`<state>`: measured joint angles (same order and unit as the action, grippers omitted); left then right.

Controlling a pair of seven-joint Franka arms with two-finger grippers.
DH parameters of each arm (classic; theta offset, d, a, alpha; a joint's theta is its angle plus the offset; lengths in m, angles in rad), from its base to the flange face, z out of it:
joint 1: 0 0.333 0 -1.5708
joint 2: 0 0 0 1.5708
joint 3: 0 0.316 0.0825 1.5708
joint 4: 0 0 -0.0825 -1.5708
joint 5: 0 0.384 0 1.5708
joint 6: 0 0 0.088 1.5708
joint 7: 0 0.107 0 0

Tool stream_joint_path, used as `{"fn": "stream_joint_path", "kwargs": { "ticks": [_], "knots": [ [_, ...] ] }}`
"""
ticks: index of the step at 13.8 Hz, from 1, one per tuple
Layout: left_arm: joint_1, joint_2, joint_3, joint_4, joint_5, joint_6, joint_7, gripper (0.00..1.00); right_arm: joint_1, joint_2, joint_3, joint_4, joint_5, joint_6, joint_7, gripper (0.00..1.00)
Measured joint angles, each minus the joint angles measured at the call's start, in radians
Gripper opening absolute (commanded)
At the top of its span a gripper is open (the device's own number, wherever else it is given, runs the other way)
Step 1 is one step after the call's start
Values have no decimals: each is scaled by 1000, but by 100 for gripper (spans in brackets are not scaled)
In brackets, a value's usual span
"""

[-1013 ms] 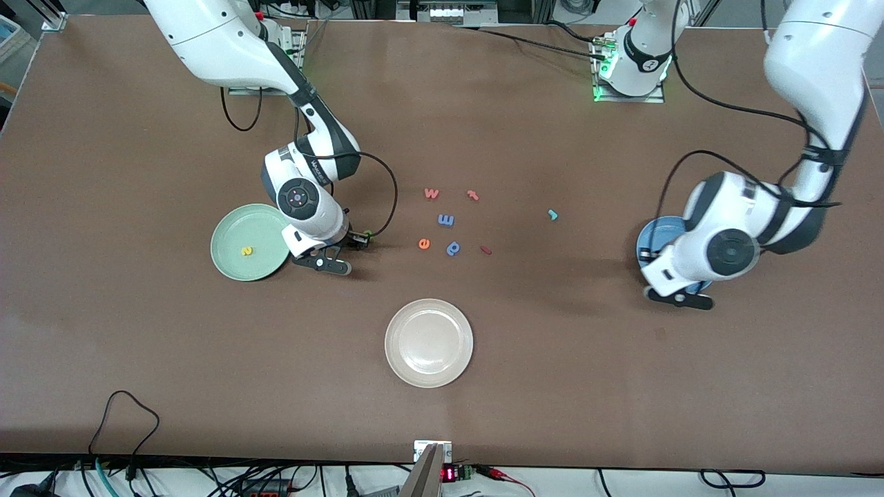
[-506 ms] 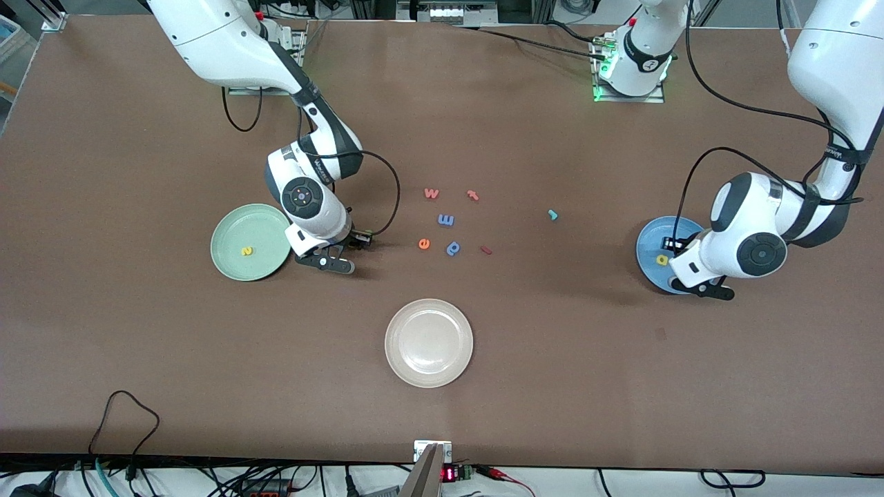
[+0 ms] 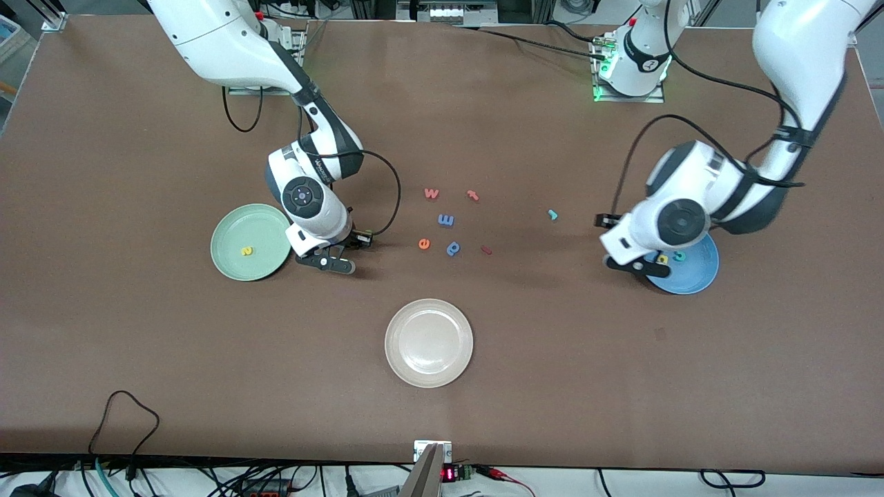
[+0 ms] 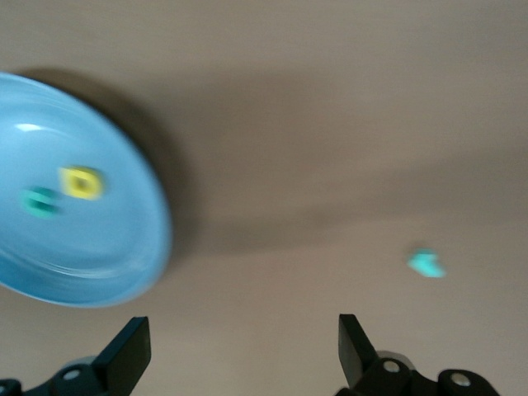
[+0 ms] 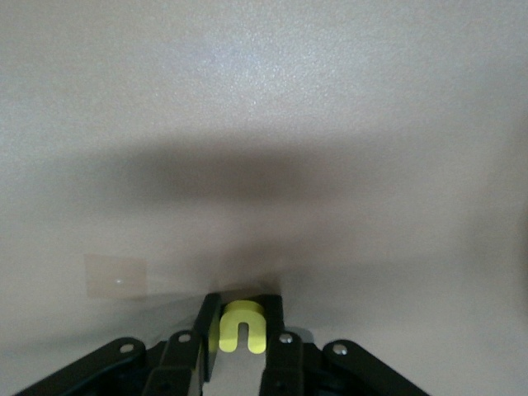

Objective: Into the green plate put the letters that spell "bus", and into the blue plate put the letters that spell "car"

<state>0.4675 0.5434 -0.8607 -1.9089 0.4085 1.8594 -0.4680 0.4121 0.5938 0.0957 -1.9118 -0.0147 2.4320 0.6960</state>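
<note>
Now two letters (image 3: 671, 257) in blue plate (image 3: 694, 275)

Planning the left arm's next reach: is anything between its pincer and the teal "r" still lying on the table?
Nothing visible. The left pincer, open, hangs over bare table beside the blue plate, which already holds the yellow "a" and teal "c". Only bare table lies between it and the teal "r".

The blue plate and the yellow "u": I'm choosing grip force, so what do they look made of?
The blue plate looks like hard glazed ceramic or glossy plastic: light glints off it. The yellow "u" looks like soft matte foam: thick, flat-cut, no shine.
</note>
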Motion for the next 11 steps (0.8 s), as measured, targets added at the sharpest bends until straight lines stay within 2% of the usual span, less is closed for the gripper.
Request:
{"fn": "stream_joint_path", "kwargs": {
  "ticks": [3, 5, 6, 7, 8, 9, 11],
  "knots": [
    [-25, 18, -35, -106, -1, 188, -262, 100, -32, -34, -13, 18, -15, -26, -26, 0],
    [-30, 31, -35, -174, -1, 303, -414, 100, -103, -100, -17, 28, -16, -97, -126, 0],
    [-29, 35, -35, -203, 0, 351, -476, 91, -150, -136, -17, 28, -16, -136, -192, 0],
    [-29, 36, -34, -226, 0, 388, -522, 66, -201, -164, -18, 27, -16, -172, -264, 0],
    [-29, 37, -34, -241, 1, 412, -548, 50, -248, -180, -19, 23, -16, -195, -329, 0],
    [-28, 37, -33, -250, 2, 424, -560, 42, -292, -184, -19, 13, -16, -206, -380, 0],
    [-27, 38, -31, -255, 17, 431, -568, 42, -347, -166, -19, -16, -16, -205, -430, 3]
  ]
}}
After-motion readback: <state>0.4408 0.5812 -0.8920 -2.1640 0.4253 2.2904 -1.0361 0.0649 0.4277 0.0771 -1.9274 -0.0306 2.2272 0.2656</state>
